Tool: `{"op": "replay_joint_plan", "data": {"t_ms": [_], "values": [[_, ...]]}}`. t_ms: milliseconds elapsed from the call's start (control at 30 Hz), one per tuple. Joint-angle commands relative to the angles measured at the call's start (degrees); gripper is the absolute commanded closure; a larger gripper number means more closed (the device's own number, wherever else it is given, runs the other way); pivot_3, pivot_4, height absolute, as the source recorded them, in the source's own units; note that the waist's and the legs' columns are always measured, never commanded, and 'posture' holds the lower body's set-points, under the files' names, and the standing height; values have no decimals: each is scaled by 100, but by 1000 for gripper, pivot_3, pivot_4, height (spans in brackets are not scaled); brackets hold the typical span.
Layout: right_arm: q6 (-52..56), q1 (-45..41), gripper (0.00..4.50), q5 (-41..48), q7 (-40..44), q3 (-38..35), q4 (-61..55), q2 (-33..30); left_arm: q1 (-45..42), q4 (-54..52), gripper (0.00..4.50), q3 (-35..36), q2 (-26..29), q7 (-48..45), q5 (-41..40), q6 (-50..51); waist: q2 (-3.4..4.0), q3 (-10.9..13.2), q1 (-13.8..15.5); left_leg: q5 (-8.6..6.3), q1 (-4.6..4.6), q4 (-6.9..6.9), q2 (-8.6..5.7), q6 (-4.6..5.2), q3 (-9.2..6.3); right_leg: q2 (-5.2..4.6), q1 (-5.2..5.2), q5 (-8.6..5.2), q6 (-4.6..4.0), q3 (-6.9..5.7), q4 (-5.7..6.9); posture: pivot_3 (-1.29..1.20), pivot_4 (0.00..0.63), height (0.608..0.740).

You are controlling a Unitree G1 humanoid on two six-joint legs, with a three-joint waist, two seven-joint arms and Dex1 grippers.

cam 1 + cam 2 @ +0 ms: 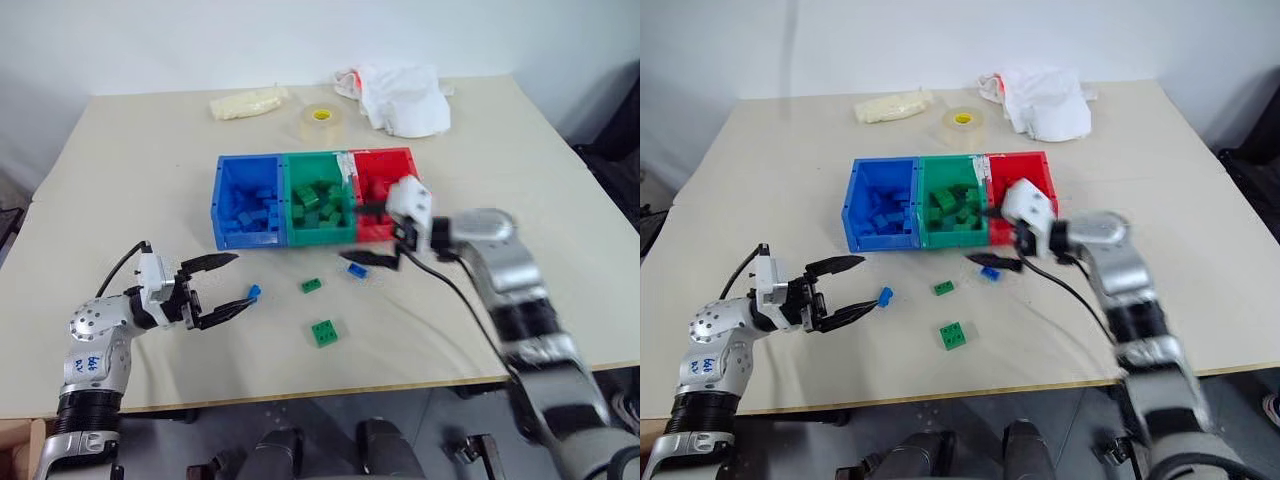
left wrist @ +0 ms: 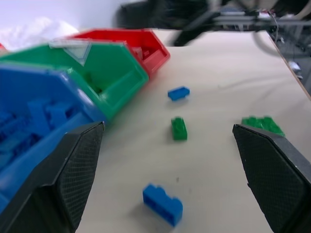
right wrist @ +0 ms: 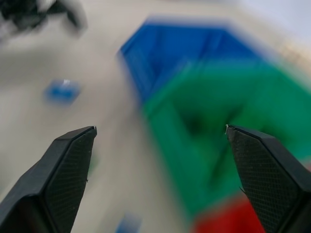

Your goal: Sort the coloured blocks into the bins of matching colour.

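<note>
Three joined bins sit mid-surface (image 1: 120, 160): the blue bin (image 1: 225, 200) on the left, the green bin (image 1: 292, 205) in the middle, the red bin (image 1: 385, 165) on the right, the first two holding bricks of their own colour. The right pincer (image 1: 370, 235) hangs released at the red bin's near edge, jaws spread wide and empty. The left pincer (image 1: 235, 283), also released, stands open beside a blue brick (image 1: 254, 292). Loose on the surface near the bins lie a second blue brick (image 1: 357, 271), a small green brick (image 1: 311, 285) and a flat green square (image 1: 324, 333).
</note>
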Motion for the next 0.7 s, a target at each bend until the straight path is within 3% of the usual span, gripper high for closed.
{"op": "replay_joint_plan", "data": {"t_ms": [33,200,333,467,700], "values": [[707,542,64,488,15,-462,-1173,-567,-63,42,0,100,71,-80,-19,-106,0,0,0,1,-1,0,1,-1,12,-1,2,0,0,0,-13,0,150,740],[1173,1770,64,596,-103,-1144,-1720,-1530,-98,145,0,45,53,-162,-15,-95,-1,0,156,5,3,5,10,-2,45,0,5,-2,-2,0,-44,0,150,740],[1352,2070,64,667,-340,-1350,-1873,-1749,-229,252,0,-58,-17,-245,27,-110,-1,0,187,5,2,9,9,7,66,-2,10,-2,-2,3,-63,0,150,740],[1413,1868,64,667,-582,-1120,-1874,-1578,-369,285,0,-113,-84,-257,48,-106,-1,0,183,5,3,8,12,6,69,-2,10,-2,-2,1,-64,0,150,740],[1237,924,64,197,-1145,-10,-1060,-580,-292,43,0,-55,-65,-312,-67,-7,-3,0,153,6,7,4,17,5,74,0,6,-2,-2,2,-60,0,150,740]]}}
